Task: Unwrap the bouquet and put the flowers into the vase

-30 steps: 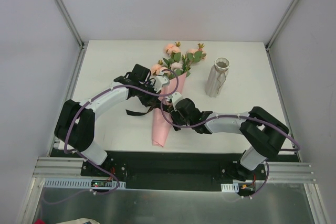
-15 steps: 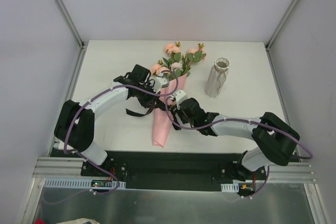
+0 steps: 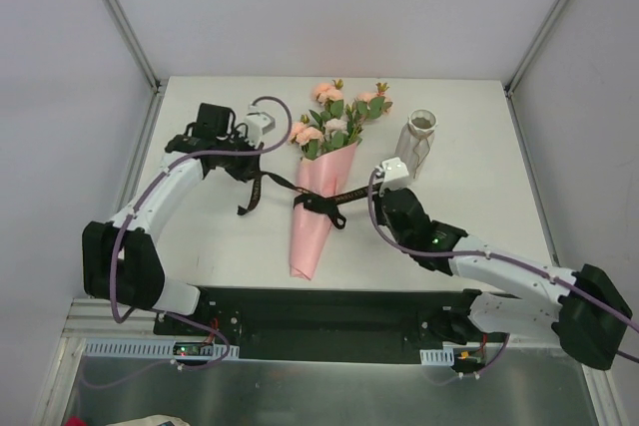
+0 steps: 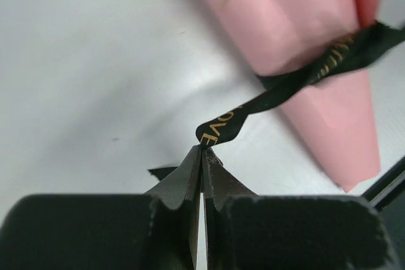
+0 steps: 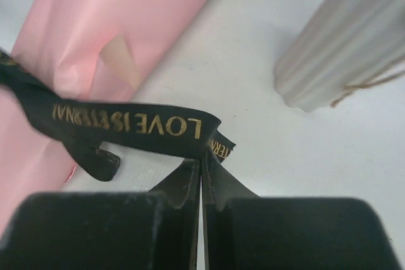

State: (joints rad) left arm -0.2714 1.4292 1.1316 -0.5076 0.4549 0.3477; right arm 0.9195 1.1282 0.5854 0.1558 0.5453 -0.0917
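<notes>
Clenching an end of the black gold-lettered ribbon [image 5: 126,124] in my left claw [image 4: 202,148] and my right claw [image 5: 201,160], I am only untying: the pink-paper bouquet of peach roses [image 3: 316,179] lies wrapped on the white counter [image 3: 220,246], the off-white ribbed vase [image 3: 415,149] nearby unfilled.

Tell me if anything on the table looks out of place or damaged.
Nothing spilled or damaged. Only the black ribbon is stretched sideways across the bouquet, one end pinched in the left hand, the other in the right hand. The vase stands upright.
</notes>
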